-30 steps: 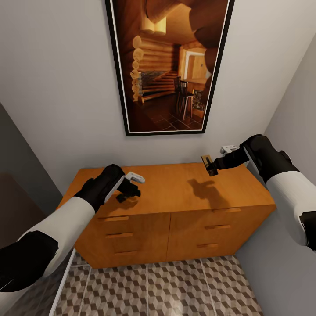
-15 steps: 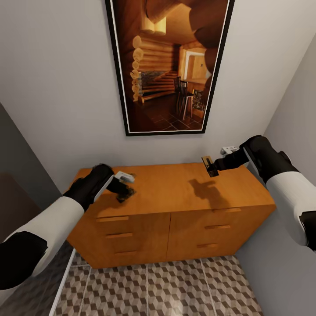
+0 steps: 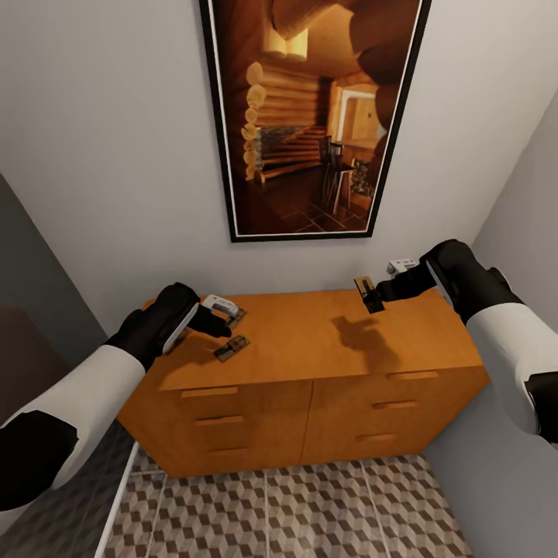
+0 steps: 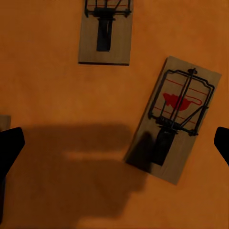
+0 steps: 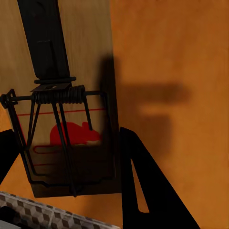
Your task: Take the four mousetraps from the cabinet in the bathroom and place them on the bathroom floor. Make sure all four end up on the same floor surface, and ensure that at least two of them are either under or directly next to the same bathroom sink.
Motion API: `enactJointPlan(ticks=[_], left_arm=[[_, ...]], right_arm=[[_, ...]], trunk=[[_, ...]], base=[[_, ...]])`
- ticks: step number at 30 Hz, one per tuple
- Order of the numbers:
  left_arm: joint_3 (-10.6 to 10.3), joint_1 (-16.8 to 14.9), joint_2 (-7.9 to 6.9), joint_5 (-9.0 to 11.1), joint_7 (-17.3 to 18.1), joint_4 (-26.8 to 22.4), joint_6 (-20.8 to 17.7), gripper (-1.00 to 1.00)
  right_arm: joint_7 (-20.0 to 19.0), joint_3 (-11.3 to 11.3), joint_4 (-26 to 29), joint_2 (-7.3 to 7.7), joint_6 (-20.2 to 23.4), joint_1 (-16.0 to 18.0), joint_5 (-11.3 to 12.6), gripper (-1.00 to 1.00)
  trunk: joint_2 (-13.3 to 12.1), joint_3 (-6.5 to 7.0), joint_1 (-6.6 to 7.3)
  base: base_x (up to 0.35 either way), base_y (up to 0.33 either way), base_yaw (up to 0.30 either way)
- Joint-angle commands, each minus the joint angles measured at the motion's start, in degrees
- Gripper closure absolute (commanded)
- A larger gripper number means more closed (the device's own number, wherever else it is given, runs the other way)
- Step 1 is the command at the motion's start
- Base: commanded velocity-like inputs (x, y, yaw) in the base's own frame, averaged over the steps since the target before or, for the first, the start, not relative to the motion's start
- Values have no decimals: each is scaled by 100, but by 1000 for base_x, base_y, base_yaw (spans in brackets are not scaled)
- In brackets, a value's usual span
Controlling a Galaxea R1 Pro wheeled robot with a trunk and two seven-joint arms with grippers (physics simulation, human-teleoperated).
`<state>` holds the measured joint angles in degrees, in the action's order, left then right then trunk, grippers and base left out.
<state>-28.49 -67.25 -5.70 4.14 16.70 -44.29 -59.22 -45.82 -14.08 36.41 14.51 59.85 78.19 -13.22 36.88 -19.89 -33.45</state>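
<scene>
The orange-brown cabinet point(image 3: 325, 349) stands against the wall. My left gripper point(image 3: 219, 325) hovers over the left end of its top, open. In the left wrist view its fingertips point(image 4: 10, 145) stand far apart over the cabinet top point(image 4: 52, 90), with one mousetrap point(image 4: 174, 119) lying askew below and a second mousetrap point(image 4: 105, 33) beyond it. In the head view a mousetrap point(image 3: 232, 348) lies on the top just ahead of that gripper. My right gripper point(image 3: 377, 294) is shut on another mousetrap point(image 3: 364, 291), held above the right half of the top; up close this mousetrap point(image 5: 62, 95) sits between the black fingers point(image 5: 143, 186).
A large framed picture point(image 3: 310, 116) hangs on the wall behind the cabinet. The bathroom floor point(image 3: 263, 504) with its cube pattern runs in front of the drawers. A grey wall point(image 3: 527, 194) closes the right side and a dark panel point(image 3: 31, 310) the left.
My left gripper has drawn back and slightly up toward the cabinet's left end, uncovering a mousetrap on the top. The right gripper holds its trap in place. The head view has shifted a little.
</scene>
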Motion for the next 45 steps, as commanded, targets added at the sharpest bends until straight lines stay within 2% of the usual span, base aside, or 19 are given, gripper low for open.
enactJointPlan(ticks=[1,11,14,16,21,25,32,40,45], left_arm=[[-28,-7,-6,44,-18,-3,-18,-100],[-57,-7,49,69,59,25,18,-100],[-59,-7,87,64,272,77,53,-100],[-61,-7,100,63,461,126,228,-100],[-68,-7,113,39,859,504,974,-100],[-72,-7,107,14,939,728,1162,-100],[-99,-8,93,-7,957,812,1196,-100],[-118,-7,74,-3,943,882,1069,-100],[-189,-3,218,-147,958,810,902,-100]], right_arm=[[-43,-19,6,5,15,4,-43,100],[-41,-17,6,23,15,-5,-49,100],[-37,-17,6,25,15,-6,-44,100],[-36,-16,2,25,15,-6,-40,100],[-33,-12,-138,34,15,-6,-27,100],[-32,-8,-265,45,15,-6,-25,100],[-32,-7,-321,53,15,-6,-25,100],[-4,-7,-328,71,15,-6,-23,100],[93,16,-491,193,15,-45,-35,100]], trunk=[[8,-9,-2],[8,-9,-2],[8,-9,-2],[8,-9,-2],[8,-9,-2],[8,-9,-2],[8,-9,-2],[8,-9,-2],[8,-9,-2]], base=[[6,15,0],[1,3,0],[0,0,0],[0,0,0],[0,0,0],[0,0,0],[0,0,0],[0,0,0],[0,0,0]])
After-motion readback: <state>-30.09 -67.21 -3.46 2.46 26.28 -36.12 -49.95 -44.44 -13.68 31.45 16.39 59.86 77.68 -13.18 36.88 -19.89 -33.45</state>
